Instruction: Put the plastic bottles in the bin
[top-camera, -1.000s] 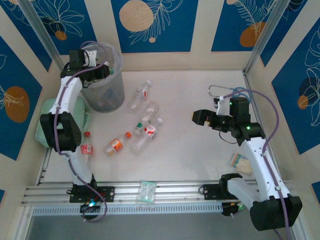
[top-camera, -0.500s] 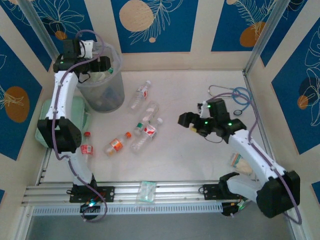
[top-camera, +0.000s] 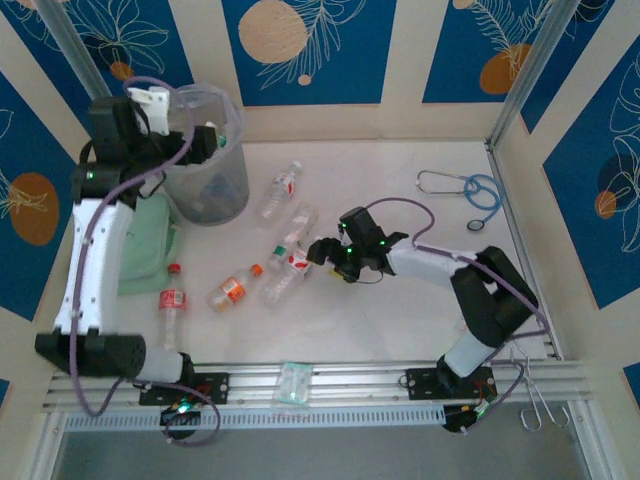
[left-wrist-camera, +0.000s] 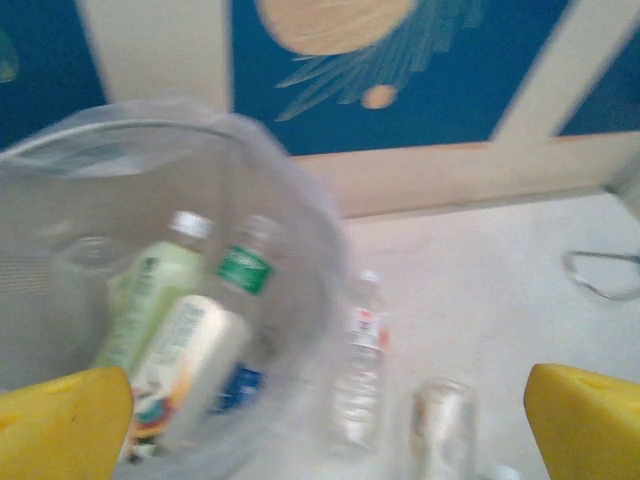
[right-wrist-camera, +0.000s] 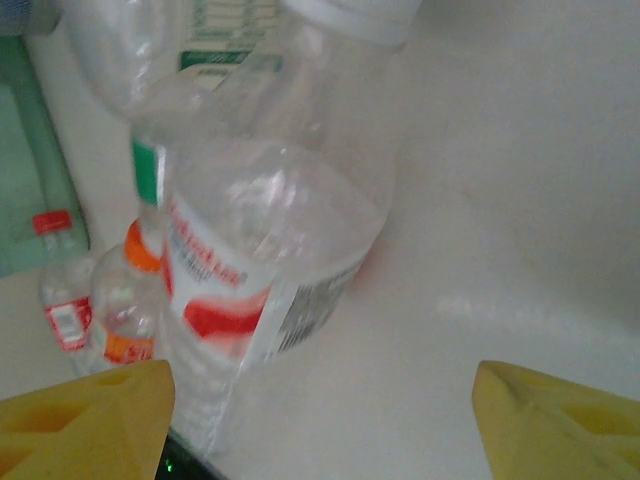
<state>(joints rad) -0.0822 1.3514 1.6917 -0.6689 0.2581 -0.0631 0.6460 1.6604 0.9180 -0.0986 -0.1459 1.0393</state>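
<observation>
My left gripper (left-wrist-camera: 328, 400) hangs above the bin (left-wrist-camera: 300, 230) with its fingers spread wide and nothing between them. My right gripper (right-wrist-camera: 322, 385) sits low at mid-table, fingers apart, with a red-labelled bottle (right-wrist-camera: 240, 280) lying just ahead of it, unclamped. The bin stands at the far left of the table and contains a pale green bottle (left-wrist-camera: 150, 295), a green-labelled bottle (left-wrist-camera: 245, 270) and a pale-labelled bottle (left-wrist-camera: 190, 365). An orange-capped bottle (top-camera: 232, 290) and a red-capped bottle (top-camera: 172, 297) lie on the table nearer, outside the bin.
</observation>
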